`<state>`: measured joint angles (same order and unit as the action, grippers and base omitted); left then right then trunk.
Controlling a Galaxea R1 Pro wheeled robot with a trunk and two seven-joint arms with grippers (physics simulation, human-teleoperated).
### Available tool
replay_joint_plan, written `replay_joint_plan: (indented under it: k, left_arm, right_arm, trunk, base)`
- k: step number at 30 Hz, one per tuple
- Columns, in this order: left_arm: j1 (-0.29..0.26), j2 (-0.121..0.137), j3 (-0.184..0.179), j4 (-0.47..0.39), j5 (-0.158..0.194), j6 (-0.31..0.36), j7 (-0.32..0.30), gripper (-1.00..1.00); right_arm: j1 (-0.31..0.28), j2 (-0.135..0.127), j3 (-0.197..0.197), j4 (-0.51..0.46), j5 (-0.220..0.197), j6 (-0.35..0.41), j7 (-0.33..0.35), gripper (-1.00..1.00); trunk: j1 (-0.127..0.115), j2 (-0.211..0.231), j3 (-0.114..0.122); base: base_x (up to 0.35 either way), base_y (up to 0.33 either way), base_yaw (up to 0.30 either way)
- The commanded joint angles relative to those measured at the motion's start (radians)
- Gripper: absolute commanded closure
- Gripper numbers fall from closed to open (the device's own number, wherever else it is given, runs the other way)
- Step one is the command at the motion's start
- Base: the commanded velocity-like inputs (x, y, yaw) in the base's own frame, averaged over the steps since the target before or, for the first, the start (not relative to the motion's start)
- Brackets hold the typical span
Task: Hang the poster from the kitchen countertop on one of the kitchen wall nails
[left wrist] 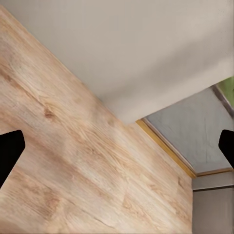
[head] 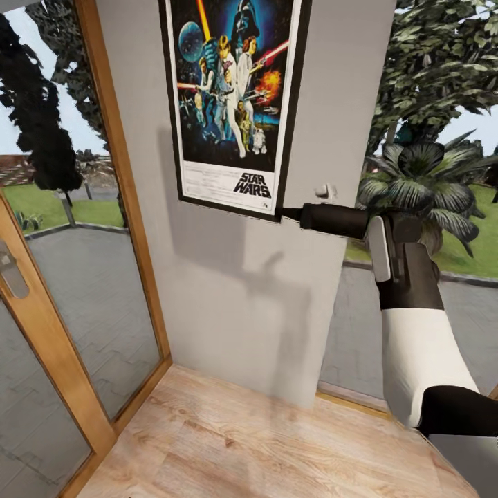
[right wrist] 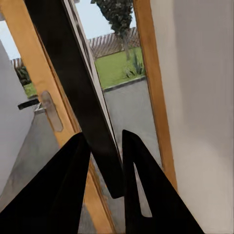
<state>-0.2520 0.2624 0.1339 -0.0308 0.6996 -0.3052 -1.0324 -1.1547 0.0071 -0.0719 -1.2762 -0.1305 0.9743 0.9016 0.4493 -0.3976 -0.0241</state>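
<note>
Nearest is the right arm [head: 422, 360], white w/ a black wrist, reaching up and fwd. Its right gripper [head: 285, 214] pinches the bottom right corner of the poster [head: 235, 97]. In the right wrist view the two black fingers [right wrist: 63, 190] sit tight on both sides of the black frame edge [right wrist: 78, 92], so the grip is narrow and holding the poster. I think it holds the corner so it can hang the poster on the wall [head: 242, 297].

The left gripper [left wrist: 117, 151] hangs low, pointing at the wood floor [left wrist: 73, 161]. Its fingertips [left wrist: 9, 148] sit at both sides of that view, so it is wide apart w/ nothing in it. Prob just kept out of the way.

The poster is up in front of the grey wall, not touching it, a bit tilted, its top cut off by the pic edge. Can't see a nail, so can't tell if it hangs on one yet. The gripper holding it makes me think the hanging step is not done.

A small white knob [head: 325, 191] sticks up from the right gripper just right of the poster corner. Can't tell what it is.

Far off: a wood-framed glass door [head: 41, 332] at left w/ a handle [head: 12, 270], and a window w/ a palm plant [head: 415, 180] at right.

Count: 1 poster, 2 grippers, 1 door, 1 handle, 1 palm, 0 nails seen.
</note>
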Motion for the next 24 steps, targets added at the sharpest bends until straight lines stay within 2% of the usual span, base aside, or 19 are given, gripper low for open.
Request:
replay_joint_plan:
  k: [1, 3, 8, 17, 21, 24]
  left_arm:
    - [-0.001, -0.003, 0.008, 0.001, -0.008, -0.005, -0.003, -1.0]
    - [-0.001, -0.007, 0.008, 0.001, -0.008, -0.006, -0.002, -1.0]
    - [-0.001, -0.01, 0.008, 0.0, -0.008, -0.006, -0.003, -1.0]
    - [-0.001, -0.009, 0.009, 0.0, -0.008, -0.006, -0.004, -1.0]
    - [-0.001, -0.009, 0.009, 0.0, -0.008, -0.006, -0.003, -1.0]
    - [-0.001, -0.009, 0.009, 0.0, -0.008, -0.006, -0.003, -1.0]
  right_arm:
    - [-0.035, 0.013, -0.002, 0.047, -0.003, 0.008, -0.003, 1.0]
    - [-0.075, 0.04, -0.001, 0.112, 0.0, 0.009, -0.008, 1.0]
    - [-0.096, 0.059, 0.001, 0.159, 0.003, 0.009, -0.012, 1.0]
    - [-0.102, 0.065, 0.031, 0.191, -0.001, 0.01, -0.009, 1.0]
    - [-0.102, 0.065, 0.058, 0.309, 0.001, 0.007, -0.012, 1.0]
    - [-0.102, 0.065, 0.061, 0.315, 0.001, 0.007, -0.011, 1.0]
  trunk:
    - [0.001, -0.002, -0.002]
    - [0.001, -0.002, -0.002]
    - [0.001, -0.002, -0.002]
    - [0.001, -0.002, -0.002]
    - [0.001, -0.002, -0.002]
    - [0.001, -0.002, -0.002]
  base:
    - [0.0, 0.0, 0.0]
    - [0.0, 0.0, 0.0]
    - [0.0, 0.0, 0.0]
    - [0.0, 0.0, 0.0]
    - [0.0, 0.0, 0.0]
    - [0.0, 0.0, 0.0]
